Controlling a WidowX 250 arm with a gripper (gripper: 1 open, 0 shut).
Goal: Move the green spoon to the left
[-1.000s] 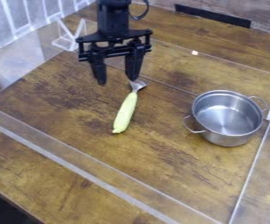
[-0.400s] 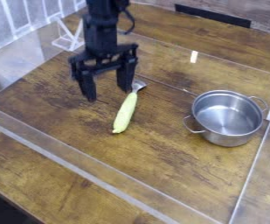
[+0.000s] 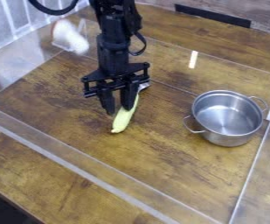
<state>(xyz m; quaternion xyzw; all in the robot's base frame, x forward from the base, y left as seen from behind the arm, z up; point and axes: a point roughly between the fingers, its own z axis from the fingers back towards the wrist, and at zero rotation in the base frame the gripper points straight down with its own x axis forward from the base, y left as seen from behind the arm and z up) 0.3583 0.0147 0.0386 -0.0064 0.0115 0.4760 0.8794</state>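
Observation:
The green spoon (image 3: 124,120) lies on the wooden table, its yellow-green handle pointing toward the front left. Its metal bowl end shows partly, just right of the gripper. My gripper (image 3: 118,101) points straight down, low over the upper part of the handle. One dark finger (image 3: 107,102) stands left of the handle and the other over it. The jaws are narrower than before with the right one over the handle. Whether they press on it does not show.
A round steel pot (image 3: 227,116) stands to the right of the spoon. A thin white stick (image 3: 193,59) lies further back. Clear acrylic walls (image 3: 102,185) fence the work area, and a white object (image 3: 67,35) sits at the back left.
The gripper has come down from above the table onto the spoon's upper handle, and its fingers have drawn closer together. The spoon and the pot have not moved.

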